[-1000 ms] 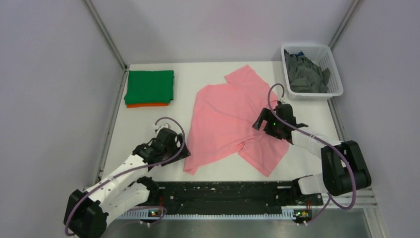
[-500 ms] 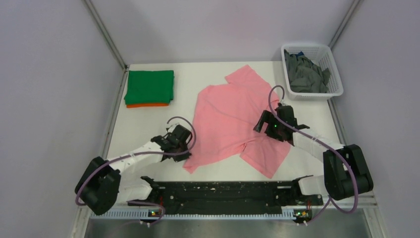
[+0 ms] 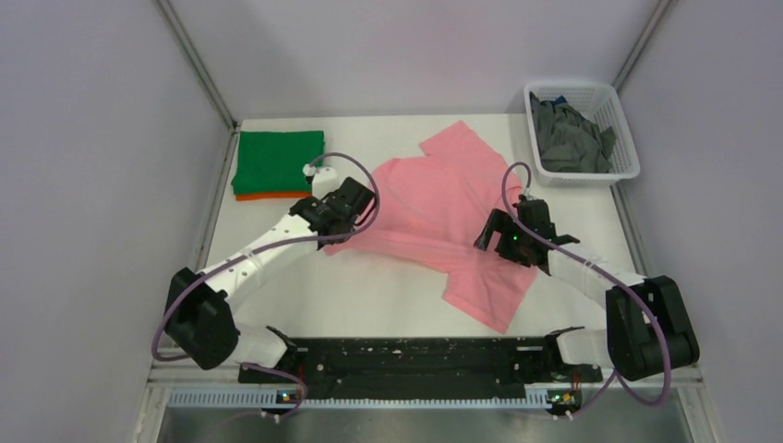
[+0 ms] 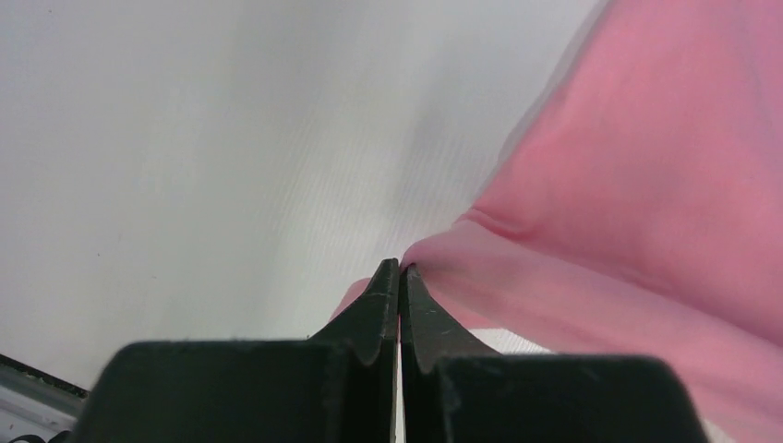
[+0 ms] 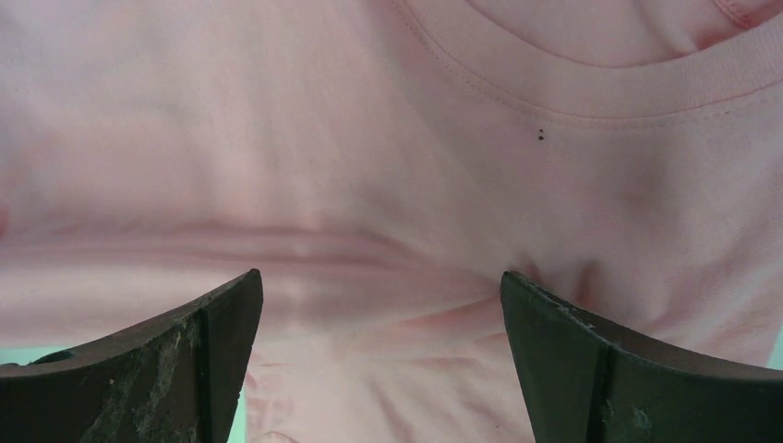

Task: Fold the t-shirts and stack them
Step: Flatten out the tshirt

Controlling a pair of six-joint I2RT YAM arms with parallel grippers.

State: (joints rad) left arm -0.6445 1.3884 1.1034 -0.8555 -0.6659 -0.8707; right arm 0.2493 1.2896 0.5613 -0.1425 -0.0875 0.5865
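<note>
- Since a folded green shirt [image 3: 277, 159] lies squarely on a folded orange shirt [image 3: 274, 195] at the far left corner of the worktop [image 3: 388, 297], 2 shirts are judged done and stacked.
- The pink shirt [image 3: 434, 198] is spread over the middle of the worktop. 1 sleeve points to the far side, and another part trails toward the near edge.
- Its near-left part appears to be lifted and doubled over toward the far side, so that a long fold runs across the cloth.
- The left jaws are closed on an edge of the pink shirt. In the left wrist view, thin pink cloth is seen pinched between the tips.
- The right jaws are held wide apart and nothing is gripped. They are placed just over the pink shirt, near its collar [image 5: 591, 88]; whether the cloth is touched cannot be told.
- The 1st fold of the pink shirt is judged to be in hand. Further folds, and its placing on the green shirt, are left.
- The white basket [image 3: 586, 177] at the far right corner is filled with crumpled grey shirts [image 3: 565, 138], whose number cannot be told. These are judged left to be folded and stacked.
- No other container is seen.
</note>
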